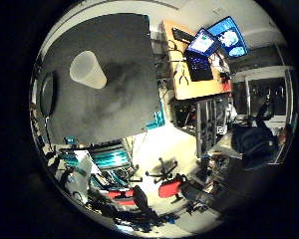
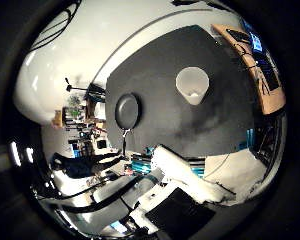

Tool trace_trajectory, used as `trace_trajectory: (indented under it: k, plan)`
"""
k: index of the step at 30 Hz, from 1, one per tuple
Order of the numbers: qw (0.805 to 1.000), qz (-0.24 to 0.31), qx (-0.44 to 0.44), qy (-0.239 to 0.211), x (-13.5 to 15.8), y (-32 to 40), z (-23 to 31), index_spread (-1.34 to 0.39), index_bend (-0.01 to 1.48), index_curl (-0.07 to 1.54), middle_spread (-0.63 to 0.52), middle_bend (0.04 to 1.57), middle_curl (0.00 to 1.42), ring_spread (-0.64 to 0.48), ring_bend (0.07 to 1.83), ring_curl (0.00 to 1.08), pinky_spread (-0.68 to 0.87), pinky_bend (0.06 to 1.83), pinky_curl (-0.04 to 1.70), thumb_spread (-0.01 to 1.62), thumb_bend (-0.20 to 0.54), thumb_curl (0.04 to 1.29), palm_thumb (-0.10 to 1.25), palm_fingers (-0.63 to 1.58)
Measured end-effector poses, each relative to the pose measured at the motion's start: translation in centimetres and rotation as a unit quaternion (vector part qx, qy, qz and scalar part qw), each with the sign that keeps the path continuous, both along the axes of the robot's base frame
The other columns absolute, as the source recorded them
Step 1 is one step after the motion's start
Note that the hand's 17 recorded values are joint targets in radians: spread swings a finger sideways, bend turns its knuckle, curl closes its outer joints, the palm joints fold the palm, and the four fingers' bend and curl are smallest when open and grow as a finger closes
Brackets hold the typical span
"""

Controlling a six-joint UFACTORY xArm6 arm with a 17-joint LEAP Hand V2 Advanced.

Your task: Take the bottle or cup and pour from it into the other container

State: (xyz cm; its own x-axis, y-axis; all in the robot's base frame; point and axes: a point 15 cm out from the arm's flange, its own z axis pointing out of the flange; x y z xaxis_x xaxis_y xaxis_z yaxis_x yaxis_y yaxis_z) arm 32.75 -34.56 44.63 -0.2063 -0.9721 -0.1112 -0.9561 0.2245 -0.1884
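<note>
A translucent white cup [image 2: 193,84] stands upright on the dark grey table [image 2: 160,75], away from the edges. A black round pan [image 2: 127,110] with a handle lies on the same table near its edge, a short way from the cup. The little finger side palm view shows the cup [image 1: 88,70] small and far below, with the pan [image 1: 47,95] near the table's rim. My right hand [image 2: 180,185] is high above the table, holding nothing.
A wooden desk [image 1: 194,62] with a laptop and monitors stands beside the table. Red and black office chairs [image 1: 169,187] and a teal crate [image 1: 112,157] stand on the floor past the table's edge. A white wall [image 2: 80,50] lies behind the table.
</note>
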Motion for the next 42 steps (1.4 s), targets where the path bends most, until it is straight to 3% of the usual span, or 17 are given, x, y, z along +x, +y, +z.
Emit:
trace_trajectory:
  k: [5, 16, 30, 42]
  plan:
    - [0.999, -0.028, 0.03, -0.032, 0.5, -2.8, -2.0, -0.21, 0.13, 0.22, 0.14, 0.21, 0.33, 0.19, 0.33, 0.27, 0.45, 0.5, 0.34, 1.02, -0.033, 0.3, 0.51, 0.06]
    - [0.986, -0.014, 0.122, -0.109, 1.4, -5.6, -6.6, -0.16, 0.14, 0.23, 0.19, 0.23, 0.33, 0.19, 0.37, 0.27, 0.43, 0.55, 0.33, 0.95, -0.033, 0.29, 0.42, 0.03]
    - [0.964, -0.05, 0.222, -0.141, 0.0, -9.2, -15.0, -0.14, 0.14, 0.23, 0.21, 0.22, 0.33, 0.2, 0.38, 0.26, 0.41, 0.57, 0.31, 0.89, -0.034, 0.29, 0.34, -0.01]
    - [0.924, -0.034, 0.332, -0.188, 0.9, -7.9, -20.2, -0.18, 0.12, 0.2, 0.21, 0.27, 0.34, 0.2, 0.43, 0.27, 0.42, 0.6, 0.31, 0.88, -0.032, 0.3, 0.34, 0.01]
